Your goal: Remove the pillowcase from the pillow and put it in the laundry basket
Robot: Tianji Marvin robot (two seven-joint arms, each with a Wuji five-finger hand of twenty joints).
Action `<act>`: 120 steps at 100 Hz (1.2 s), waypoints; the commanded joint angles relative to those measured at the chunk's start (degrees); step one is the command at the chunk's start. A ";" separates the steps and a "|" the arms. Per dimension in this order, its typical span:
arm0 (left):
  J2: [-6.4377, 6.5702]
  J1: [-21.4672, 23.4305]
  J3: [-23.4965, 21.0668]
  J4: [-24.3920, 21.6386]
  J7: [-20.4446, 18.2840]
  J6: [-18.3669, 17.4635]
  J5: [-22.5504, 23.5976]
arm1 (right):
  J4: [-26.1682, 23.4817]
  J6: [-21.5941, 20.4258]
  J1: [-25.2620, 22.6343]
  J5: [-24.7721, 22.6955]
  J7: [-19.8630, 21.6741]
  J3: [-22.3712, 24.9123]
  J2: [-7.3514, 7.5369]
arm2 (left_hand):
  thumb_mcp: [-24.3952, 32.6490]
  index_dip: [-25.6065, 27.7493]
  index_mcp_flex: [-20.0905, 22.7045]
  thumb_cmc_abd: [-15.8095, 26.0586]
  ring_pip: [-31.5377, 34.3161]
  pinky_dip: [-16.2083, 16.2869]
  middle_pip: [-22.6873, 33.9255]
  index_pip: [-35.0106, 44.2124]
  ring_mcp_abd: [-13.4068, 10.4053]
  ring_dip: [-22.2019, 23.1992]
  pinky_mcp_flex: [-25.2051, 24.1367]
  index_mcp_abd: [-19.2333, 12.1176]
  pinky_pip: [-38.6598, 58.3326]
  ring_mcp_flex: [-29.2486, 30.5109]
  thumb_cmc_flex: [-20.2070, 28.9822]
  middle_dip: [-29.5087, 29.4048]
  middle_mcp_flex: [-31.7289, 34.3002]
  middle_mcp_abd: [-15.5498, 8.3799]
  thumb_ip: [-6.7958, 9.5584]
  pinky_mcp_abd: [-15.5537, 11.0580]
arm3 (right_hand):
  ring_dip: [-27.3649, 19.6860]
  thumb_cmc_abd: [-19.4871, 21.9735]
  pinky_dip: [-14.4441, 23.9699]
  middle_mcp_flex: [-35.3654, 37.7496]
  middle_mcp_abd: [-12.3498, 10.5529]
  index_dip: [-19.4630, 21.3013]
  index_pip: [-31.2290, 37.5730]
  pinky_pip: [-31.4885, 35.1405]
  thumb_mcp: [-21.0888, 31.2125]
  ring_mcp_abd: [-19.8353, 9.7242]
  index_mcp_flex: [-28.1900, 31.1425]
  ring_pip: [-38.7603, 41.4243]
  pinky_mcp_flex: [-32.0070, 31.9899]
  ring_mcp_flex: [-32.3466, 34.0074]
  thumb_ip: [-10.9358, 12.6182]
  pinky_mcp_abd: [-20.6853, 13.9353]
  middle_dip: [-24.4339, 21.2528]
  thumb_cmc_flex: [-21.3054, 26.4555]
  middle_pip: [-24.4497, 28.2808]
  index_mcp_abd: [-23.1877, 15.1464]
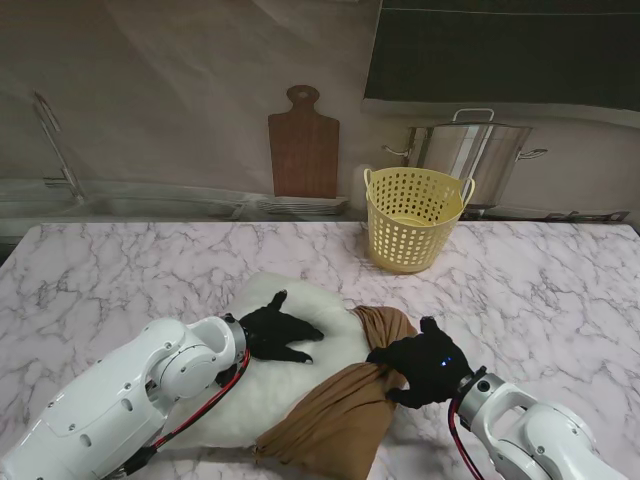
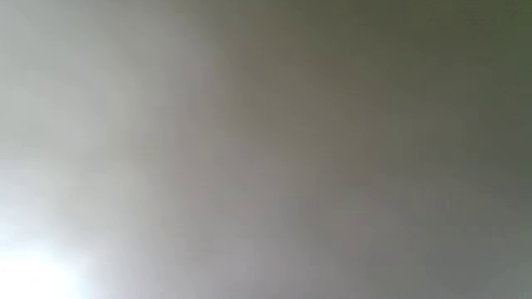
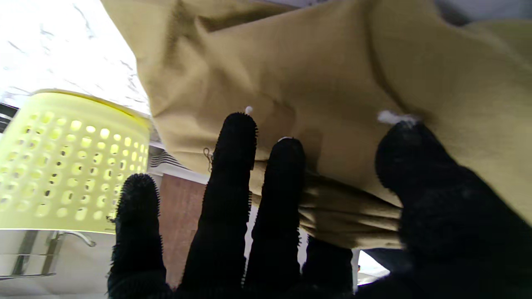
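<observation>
Left hand [image 1: 277, 332] splayed flat on pillow [image 1: 300, 375]; right hand [image 1: 420, 368] fingers [image 3: 232, 166] part open at the pillowcase's edge.

A: Where's the pillow [image 1: 265, 375]?
B: White, lying flat on the desk [image 1: 150, 270], nearer to me and left of centre, mostly bare.
A: And the pillowcase [image 1: 345, 405]?
B: Brown, bunched and creased, wrapped only around the pillow's right end; it runs from a gathered knot farther from me down to a loose edge nearest me (from the right wrist it looks tan, in folds).
A: The basket [image 1: 412, 218]?
B: Pale yellow, round, perforated, with handles, upright and seemingly holding nothing, farther from me and to the right, well apart from the pillow.
</observation>
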 commanded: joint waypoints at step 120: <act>1.69 4.79 -5.77 2.26 -4.93 -0.80 4.46 | 8.09 9.67 3.69 -21.08 21.57 3.64 1.27 | 0.07 -0.18 1.34 -3.64 3.80 -0.09 1.85 2.92 13.30 0.02 -0.62 4.75 83.03 3.08 3.40 0.53 0.58 8.52 0.71 2.10 | 5.74 1.32 2.04 20.71 1.89 10.69 26.65 0.82 -2.11 -0.62 47.19 18.19 1.98 9.38 1.90 0.78 17.13 -2.61 19.28 1.94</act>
